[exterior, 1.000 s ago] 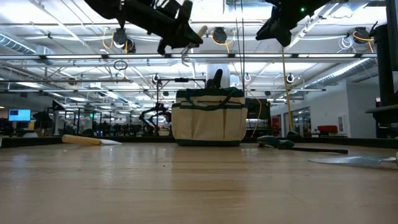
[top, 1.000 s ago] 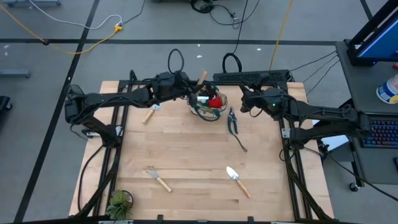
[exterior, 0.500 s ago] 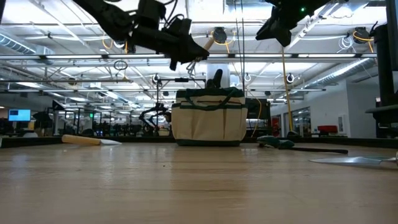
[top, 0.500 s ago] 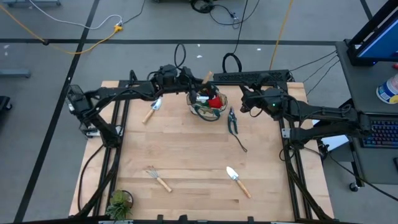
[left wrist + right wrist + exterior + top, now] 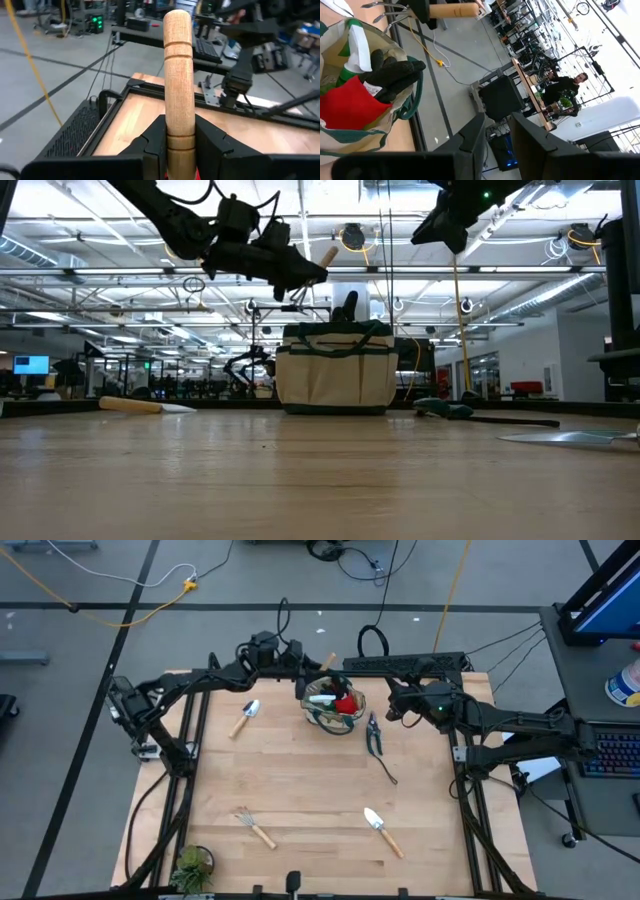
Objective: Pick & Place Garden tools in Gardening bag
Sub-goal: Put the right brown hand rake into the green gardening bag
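The tan gardening bag (image 5: 335, 708) stands on its base at the table's far middle and also shows in the low view (image 5: 335, 370). A red item, black gloves and a green-and-white bottle show inside it. My left gripper (image 5: 303, 670) hangs above the bag's far left rim, shut on a tool with a wooden handle (image 5: 178, 65). Silver tines show at this tool's other end in the right wrist view (image 5: 385, 15). My right gripper (image 5: 397, 705) is open and empty, high above the table to the right of the bag. My left gripper pinches the wooden handle (image 5: 179, 107) between its two fingers (image 5: 155, 137), toward the tool-head end. The handle's free end (image 5: 328, 256) sticks out past the fingertips, slanting up. The handle lies across the fingers. The tool is lifted clear, above the bag.
Lying on the table are a trowel (image 5: 245, 718) left of the bag, black pruning shears (image 5: 375, 735) right of it, a hand fork (image 5: 256, 828) near the front left and a second trowel (image 5: 382, 831) near the front right. A potted plant (image 5: 190, 865) stands at the near left corner.
My left arm has swung toward the table's far edge, uncovering the trowel left of the bag. In the low view its gripper has come down toward the bag with the tool still held.
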Controlling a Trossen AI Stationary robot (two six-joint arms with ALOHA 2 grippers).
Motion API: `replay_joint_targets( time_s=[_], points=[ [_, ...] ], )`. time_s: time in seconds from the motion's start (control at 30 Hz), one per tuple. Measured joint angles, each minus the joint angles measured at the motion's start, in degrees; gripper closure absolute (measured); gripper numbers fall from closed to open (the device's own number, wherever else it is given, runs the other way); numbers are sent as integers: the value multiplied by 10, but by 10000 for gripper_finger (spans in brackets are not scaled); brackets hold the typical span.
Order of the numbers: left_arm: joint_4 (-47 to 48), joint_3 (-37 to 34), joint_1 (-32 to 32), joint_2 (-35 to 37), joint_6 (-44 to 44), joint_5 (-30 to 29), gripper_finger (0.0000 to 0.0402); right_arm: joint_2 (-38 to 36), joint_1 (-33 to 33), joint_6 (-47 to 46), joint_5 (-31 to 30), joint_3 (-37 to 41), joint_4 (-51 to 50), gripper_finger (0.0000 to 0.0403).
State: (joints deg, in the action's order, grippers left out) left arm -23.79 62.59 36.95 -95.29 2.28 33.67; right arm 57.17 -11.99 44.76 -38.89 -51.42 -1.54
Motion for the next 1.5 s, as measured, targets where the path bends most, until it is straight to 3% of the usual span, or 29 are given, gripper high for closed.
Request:
replay_joint_targets(
  time_s=[0.47, 0.8, 1.3, 1.5],
  points=[
    [-8, 0, 8, -7, -71, 45, 332, 0, 0, -13, 0, 0, 0, 323],
    [-105, 0, 26, -55, -26, 97, 332, 0, 0, -13, 0, 0, 0, 323],
    [-108, 0, 39, -70, -62, 144, 332, 0, 0, -54, 0, 0, 0, 323],
    [-162, 0, 50, -88, -29, 163, 332, 0, 0, -51, 0, 0, 0, 323]
  ],
)
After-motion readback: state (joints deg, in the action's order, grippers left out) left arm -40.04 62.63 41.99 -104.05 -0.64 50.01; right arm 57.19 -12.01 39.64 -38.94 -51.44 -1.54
